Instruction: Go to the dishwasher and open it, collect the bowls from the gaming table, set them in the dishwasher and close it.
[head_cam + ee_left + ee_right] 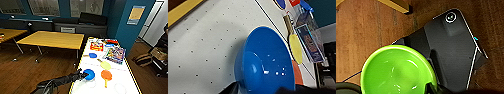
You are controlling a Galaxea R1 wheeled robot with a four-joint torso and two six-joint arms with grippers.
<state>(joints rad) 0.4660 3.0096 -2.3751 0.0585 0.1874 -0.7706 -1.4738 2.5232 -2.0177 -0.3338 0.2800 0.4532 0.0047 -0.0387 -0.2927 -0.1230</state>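
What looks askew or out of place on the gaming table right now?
The blue bowl sits tipped on its side at the left gripper, near the gaming table edge. Nothing looks spilled or broken.

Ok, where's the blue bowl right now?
In the head view the blue bowl sits on the gaming table near its left edge, at the left gripper, beside the orange paddle.

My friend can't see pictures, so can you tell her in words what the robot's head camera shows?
The robot's left gripper reaches to a blue bowl on the near part of the white gaming table. Orange, yellow and blue paddles and colourful boxes lie farther along it. A yellow-wood table stands to the left on a dark wooden floor.
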